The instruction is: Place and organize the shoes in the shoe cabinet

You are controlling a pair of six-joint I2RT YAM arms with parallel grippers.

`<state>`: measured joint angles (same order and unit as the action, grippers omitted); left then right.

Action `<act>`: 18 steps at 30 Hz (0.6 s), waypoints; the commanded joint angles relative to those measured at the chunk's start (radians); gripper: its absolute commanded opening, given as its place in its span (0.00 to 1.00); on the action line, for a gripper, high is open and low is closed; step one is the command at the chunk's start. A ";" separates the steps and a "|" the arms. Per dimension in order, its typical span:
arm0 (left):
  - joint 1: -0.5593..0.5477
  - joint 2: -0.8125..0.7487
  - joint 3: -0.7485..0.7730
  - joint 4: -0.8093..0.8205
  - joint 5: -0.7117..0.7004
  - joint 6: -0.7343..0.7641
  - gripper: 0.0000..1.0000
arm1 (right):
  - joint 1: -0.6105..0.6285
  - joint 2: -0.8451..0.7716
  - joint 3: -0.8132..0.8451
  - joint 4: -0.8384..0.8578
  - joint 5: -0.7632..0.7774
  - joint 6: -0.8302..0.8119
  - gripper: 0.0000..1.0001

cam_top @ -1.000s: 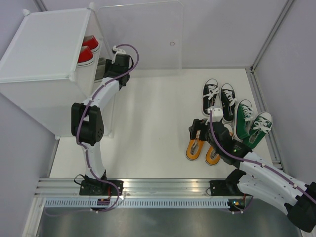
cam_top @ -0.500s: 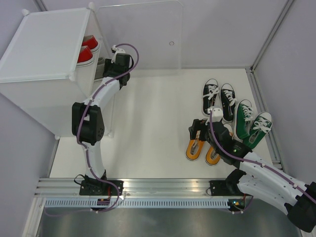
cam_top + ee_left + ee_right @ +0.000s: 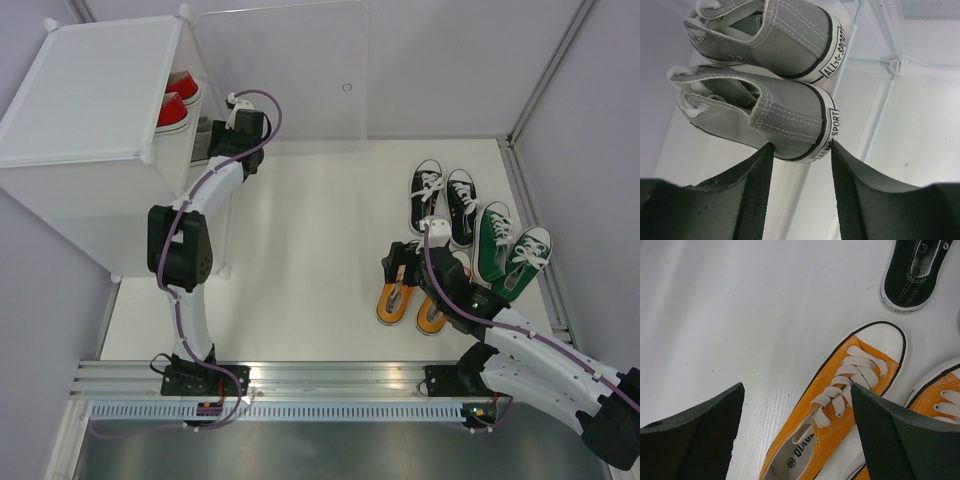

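"Where is the orange shoe [image 3: 837, 410]?"

"On the tabletop [image 3: 740, 315], toward the near edge, right under the right gripper [image 3: 797, 390]. It is spread wide. The shoe lies slanted across the gap, toe pointing away."

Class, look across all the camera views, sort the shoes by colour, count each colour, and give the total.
Red shoes: 2
Grey shoes: 2
Black shoes: 2
Green shoes: 2
Orange shoes: 2
Total: 10
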<state>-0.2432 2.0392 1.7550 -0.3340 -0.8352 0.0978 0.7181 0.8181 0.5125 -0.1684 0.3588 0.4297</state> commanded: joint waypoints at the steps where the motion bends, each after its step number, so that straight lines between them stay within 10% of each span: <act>1: 0.107 0.004 0.009 0.006 -0.110 -0.015 0.54 | 0.004 0.003 0.000 0.043 -0.006 -0.002 0.90; 18: 0.134 0.027 0.061 -0.016 -0.131 -0.003 0.68 | 0.006 0.010 0.000 0.044 -0.006 -0.002 0.91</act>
<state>-0.2070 2.0396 1.7752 -0.3649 -0.8280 0.0940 0.7181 0.8211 0.5125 -0.1650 0.3588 0.4297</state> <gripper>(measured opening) 0.654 0.905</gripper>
